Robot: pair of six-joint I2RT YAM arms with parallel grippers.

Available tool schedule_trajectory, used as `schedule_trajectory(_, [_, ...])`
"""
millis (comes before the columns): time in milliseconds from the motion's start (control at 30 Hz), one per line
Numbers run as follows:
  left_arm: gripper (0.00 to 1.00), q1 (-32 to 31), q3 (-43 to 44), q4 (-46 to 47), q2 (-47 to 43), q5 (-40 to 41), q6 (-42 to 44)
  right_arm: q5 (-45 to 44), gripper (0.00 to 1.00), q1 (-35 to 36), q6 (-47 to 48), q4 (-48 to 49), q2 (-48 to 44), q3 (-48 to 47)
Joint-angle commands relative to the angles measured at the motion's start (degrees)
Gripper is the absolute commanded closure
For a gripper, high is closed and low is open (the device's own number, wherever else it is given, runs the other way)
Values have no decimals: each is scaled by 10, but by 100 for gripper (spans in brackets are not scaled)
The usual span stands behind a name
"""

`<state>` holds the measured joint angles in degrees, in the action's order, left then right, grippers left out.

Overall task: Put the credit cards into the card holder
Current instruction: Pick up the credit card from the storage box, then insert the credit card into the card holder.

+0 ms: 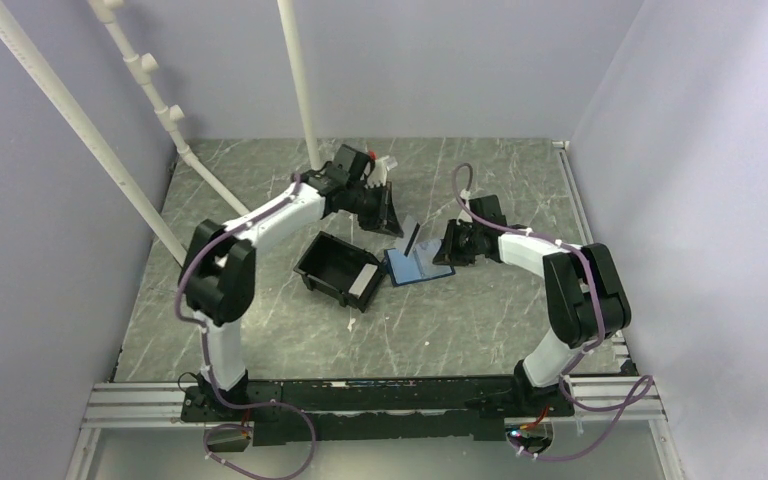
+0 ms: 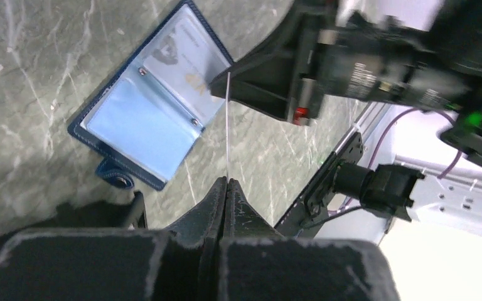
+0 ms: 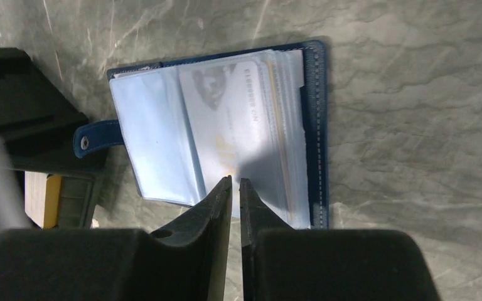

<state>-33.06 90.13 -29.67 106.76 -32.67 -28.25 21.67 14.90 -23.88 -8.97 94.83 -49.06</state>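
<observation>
The card holder [image 1: 420, 266] lies open on the table, navy outside with pale blue clear sleeves [image 2: 144, 119]. A pale printed credit card [image 3: 238, 119] shows through one sleeve. My left gripper [image 2: 227, 180] is shut on a second credit card [image 2: 228, 125], seen edge-on as a thin white line standing above the holder's right side. From above, that card [image 1: 412, 238] hangs tilted over the holder. My right gripper [image 3: 235, 182] hovers at the sleeves' near edge. Its jaws are nearly together, with a slim gap and nothing clearly between them.
A black plastic bin [image 1: 338, 268] sits just left of the card holder, its pale patch facing the wallet's snap tab [image 3: 94, 141]. The right arm's wrist [image 2: 351, 63] is close beside the held card. White pipes [image 1: 300, 80] rise at the back, and walls close in on both sides.
</observation>
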Motion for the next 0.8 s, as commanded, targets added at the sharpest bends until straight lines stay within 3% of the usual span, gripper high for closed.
schedule_trajectory(0, [100, -9, -14, 115, 50, -46, -87, -11, 88, -21, -17, 24, 9, 24])
schedule_trajectory(267, [100, -14, -27, 145, 110, -31, -134, -8, 88, -48, -43, 41, -8, 68])
schedule_trajectory(767, [100, -15, -128, 172, 43, -15, -174, 7, 86, -50, -25, 43, 0, 61])
